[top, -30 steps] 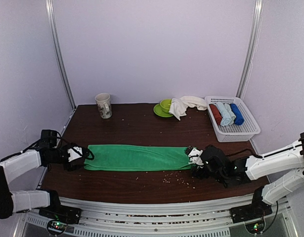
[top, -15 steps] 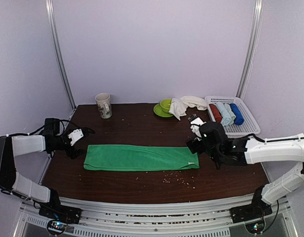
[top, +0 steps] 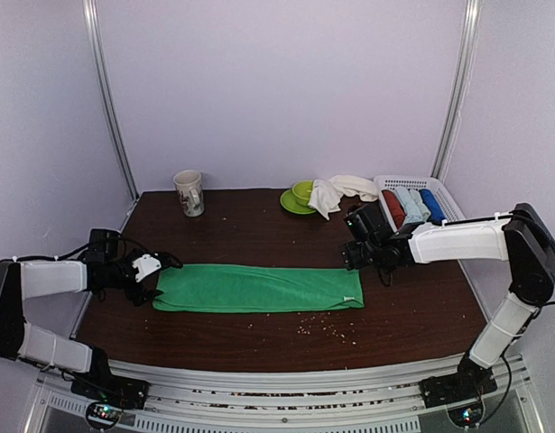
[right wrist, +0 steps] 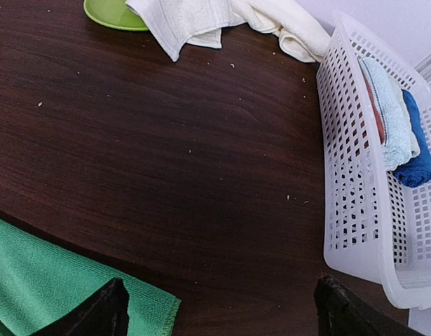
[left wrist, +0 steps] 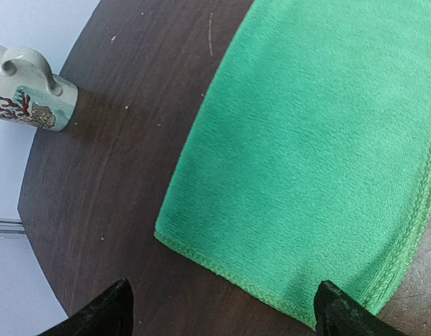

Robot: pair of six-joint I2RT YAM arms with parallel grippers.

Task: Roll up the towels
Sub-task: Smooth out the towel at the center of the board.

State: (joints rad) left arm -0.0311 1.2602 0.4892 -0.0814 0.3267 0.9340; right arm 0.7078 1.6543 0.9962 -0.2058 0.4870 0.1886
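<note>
One green towel point(top: 259, 289) lies between left tool point(top: 160, 275) and right tool point(top: 349, 242).

The green towel point(top: 257, 288) is a bright, even green. The cream-white towel point(top: 340, 191), at the far right of middle, is plain off-white. The table point(top: 250, 225) is dark brown with a fine wood grain and pale specks. The mug point(top: 189, 192) at the far left is greyish cream with a red coral figure and teal patches. The dish point(top: 300, 194) is lime green. The basket point(top: 444, 236) is white lattice and holds a red roll point(top: 393, 207), a pale blue roll point(top: 410, 207) and a dark blue roll point(top: 432, 207).
</note>
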